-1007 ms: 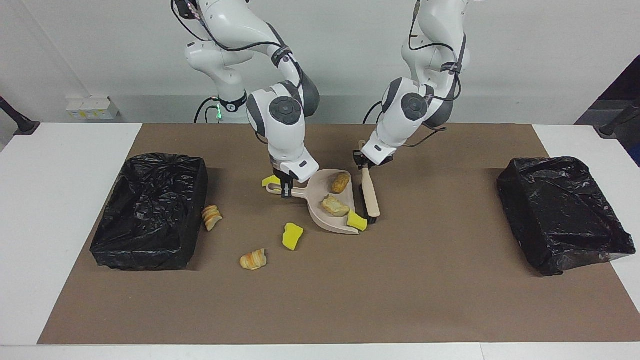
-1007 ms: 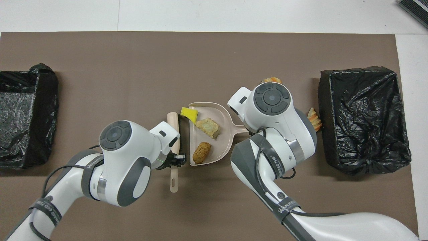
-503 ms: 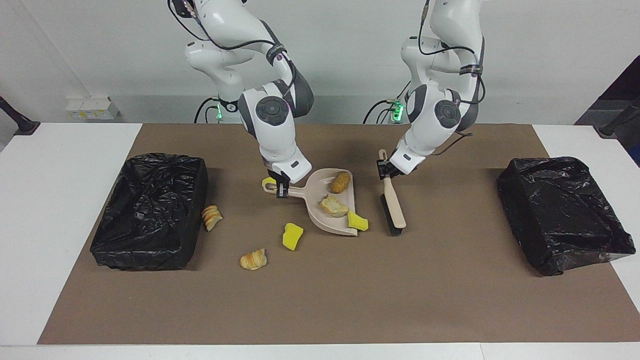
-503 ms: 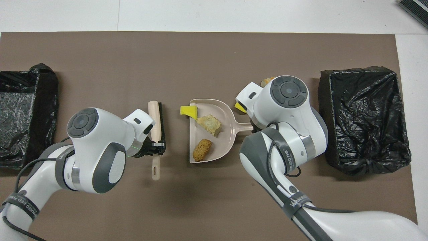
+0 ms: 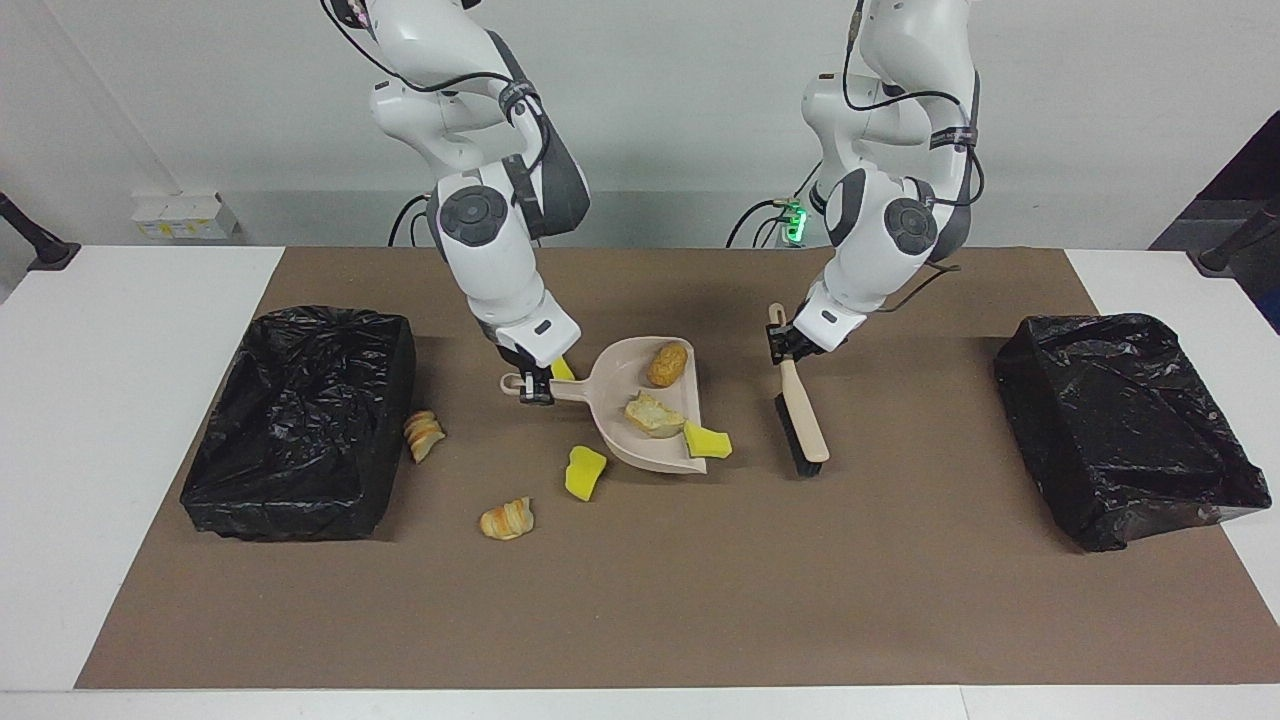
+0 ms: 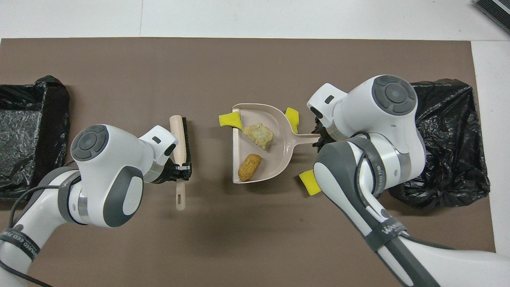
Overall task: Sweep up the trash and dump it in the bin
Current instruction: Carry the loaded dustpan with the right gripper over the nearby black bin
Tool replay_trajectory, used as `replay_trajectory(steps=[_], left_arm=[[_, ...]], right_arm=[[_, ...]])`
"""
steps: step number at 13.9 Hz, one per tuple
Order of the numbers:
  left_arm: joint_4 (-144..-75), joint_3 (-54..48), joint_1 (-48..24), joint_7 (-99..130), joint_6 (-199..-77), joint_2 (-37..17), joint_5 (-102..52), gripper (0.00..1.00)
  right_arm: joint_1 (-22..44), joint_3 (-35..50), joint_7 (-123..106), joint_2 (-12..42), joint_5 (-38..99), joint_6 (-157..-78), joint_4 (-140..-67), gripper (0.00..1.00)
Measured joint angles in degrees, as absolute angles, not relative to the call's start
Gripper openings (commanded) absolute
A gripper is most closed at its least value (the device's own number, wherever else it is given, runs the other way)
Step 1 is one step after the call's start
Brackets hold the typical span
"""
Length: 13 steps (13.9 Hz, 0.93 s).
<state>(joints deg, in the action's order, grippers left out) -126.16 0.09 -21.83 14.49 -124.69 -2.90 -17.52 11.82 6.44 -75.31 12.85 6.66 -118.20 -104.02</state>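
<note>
The right tool is clamped shut on the handle of the dustpan, whose scoop sits near the middle of the worktop. The left tool is closed on the handle of the brush, which hangs bristles-down at the pan's 3 o'clock in the facing view, apart from the pan's mouth.

Of the trash, two bread-like pieces lie inside the pan: a golden roll toward its 12 o'clock and a pale torn chunk at its centre. A yellow sponge chunk sits on the lip at about 5 o'clock, half on, half off, and could slide out when the pan lifts.

Four bits are not in the pan. One yellow sponge lies on the mat just off the pan at 7 o'clock; another sponge bit peeks out beside the handle near the right tool. A croissant-like piece rests farther out at 7 o'clock, and a sliced bread piece sits against the black-lined bin at the right arm's end. A second lined bin stands at the left arm's end.

I judge the task under halfway done: some sweeping is finished, nothing visibly dumped, and four bits await the brush.
</note>
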Motion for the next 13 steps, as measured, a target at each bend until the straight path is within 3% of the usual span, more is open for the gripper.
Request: replay_trajectory(steps=[8, 13], left_arm=[[-127.6, -1.1, -24.7, 15.7, -124.8, -2.1, -17.5, 0.00], [-139.8, -1.4, -33.4, 22.0, -133.5, 4.8, -17.5, 0.00]], right_arm=[[1.6, 6.4, -86.4, 9.7, 13.3, -117.2, -103.4, 0.00], [-9.2, 6.2, -96.0, 8.3, 19.0, -115.5, -102.6, 0.00]])
